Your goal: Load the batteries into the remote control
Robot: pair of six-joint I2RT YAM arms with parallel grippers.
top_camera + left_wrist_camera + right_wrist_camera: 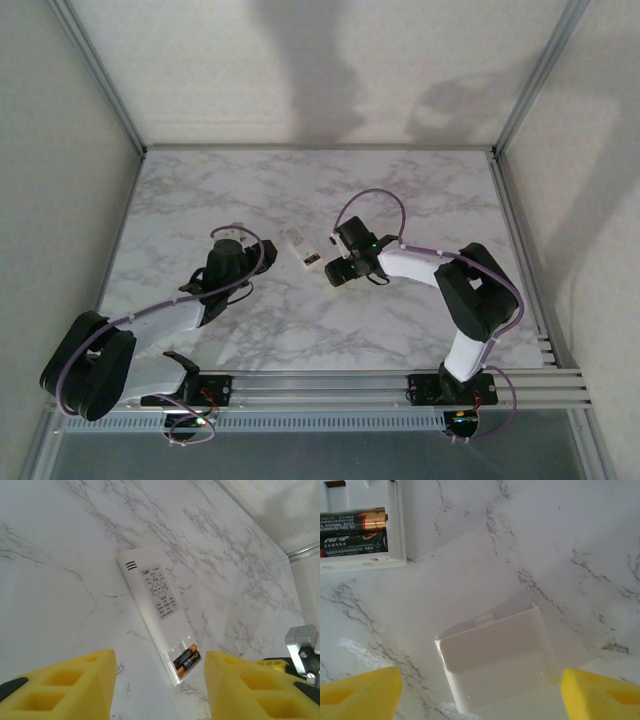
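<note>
- Since both batteries (350, 524) lie side by side in the open slot (396, 540) of the remote control (303, 247), the loading part looks done to me.
- The remote control lies flat in the middle of the table (430, 190), between the two grippers. Its battery end points to the near side.
- The slot has no lid on it. A small white cover (500, 662) lies on the table just beside that end of the remote, with its outer side facing up.
- The right gripper (480, 700) hangs over the cover with its yellow fingers (360, 695) wide apart, one on each side. It holds nothing, and I can't see it touching the cover.
- The left gripper (160, 690) is on the left of the remote and points at it. Its fingers are apart too, with nothing between them.
- I think the step now is closing the slot.
- The next move calls for the right gripper to pinch the cover by its sides, lift it, and fit it over the slot with the little tab (485, 620) going in first.
- The left gripper may need to hold the remote so it does not slide.
</note>
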